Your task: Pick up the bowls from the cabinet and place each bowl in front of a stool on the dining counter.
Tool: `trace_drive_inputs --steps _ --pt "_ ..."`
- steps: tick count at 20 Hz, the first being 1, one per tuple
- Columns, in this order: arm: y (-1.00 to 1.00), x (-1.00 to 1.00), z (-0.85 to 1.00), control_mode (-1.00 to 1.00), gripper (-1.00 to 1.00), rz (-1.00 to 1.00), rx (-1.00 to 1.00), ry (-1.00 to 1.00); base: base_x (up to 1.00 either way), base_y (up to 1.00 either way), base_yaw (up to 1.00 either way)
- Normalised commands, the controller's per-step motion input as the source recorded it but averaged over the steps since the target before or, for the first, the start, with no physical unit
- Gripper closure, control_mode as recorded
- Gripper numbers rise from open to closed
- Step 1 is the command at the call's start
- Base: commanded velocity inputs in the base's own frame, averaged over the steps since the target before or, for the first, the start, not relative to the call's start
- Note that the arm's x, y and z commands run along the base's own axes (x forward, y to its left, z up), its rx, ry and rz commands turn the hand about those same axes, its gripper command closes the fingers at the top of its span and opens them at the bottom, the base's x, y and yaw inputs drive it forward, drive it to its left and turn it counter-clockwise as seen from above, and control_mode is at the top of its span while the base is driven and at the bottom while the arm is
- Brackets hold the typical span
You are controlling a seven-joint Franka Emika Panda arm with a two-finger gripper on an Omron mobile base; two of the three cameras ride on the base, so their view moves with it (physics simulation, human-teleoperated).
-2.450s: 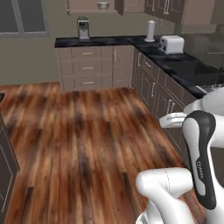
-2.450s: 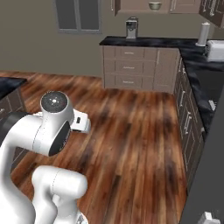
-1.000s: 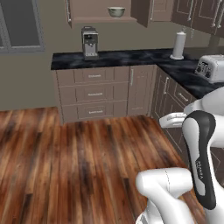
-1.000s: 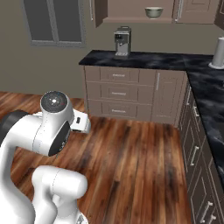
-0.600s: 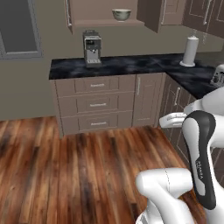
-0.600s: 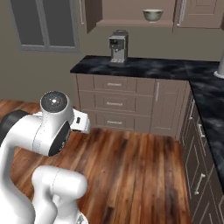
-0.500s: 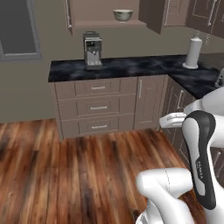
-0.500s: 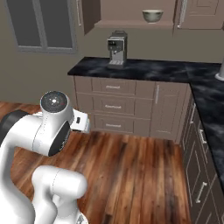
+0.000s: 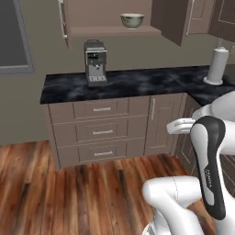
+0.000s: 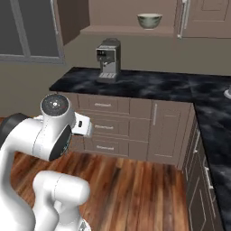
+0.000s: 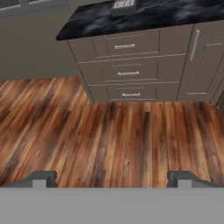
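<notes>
A cream bowl with a grey-green outside stands on the open shelf of the taupe wall cabinet. In the right base view the same bowl sits high on the cabinet. Both cabinet doors stand swung open. My gripper is open and holds nothing. It hangs low over the wooden floor, well short of the cabinet and far below the bowl. The dining counter and the stools are out of view.
A grey coffee machine stands on the black marble worktop right under the shelf. A paper towel roll is at the worktop's right end. Drawers with short silver handles front the base units. Wooden floor lies ahead.
The base has driven toward the worktop, so cabinet, bowl and coffee machine now look larger and nearer. The arm keeps its folded pose and the gripper stays open.
</notes>
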Motion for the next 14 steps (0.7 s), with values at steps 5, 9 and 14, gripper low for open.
trace_drive_inputs --steps 5,9,14 --pt "0.0 0.0 0.0 1.0 -1.0 0.0 0.0 0.0 1.0 -0.49 0.0" --pt "0.0 0.0 0.0 1.0 -1.0 0.0 0.0 0.0 1.0 -0.44 0.0" --pt "0.0 0.0 0.0 1.0 -1.0 0.0 0.0 0.0 1.0 -0.19 0.0"
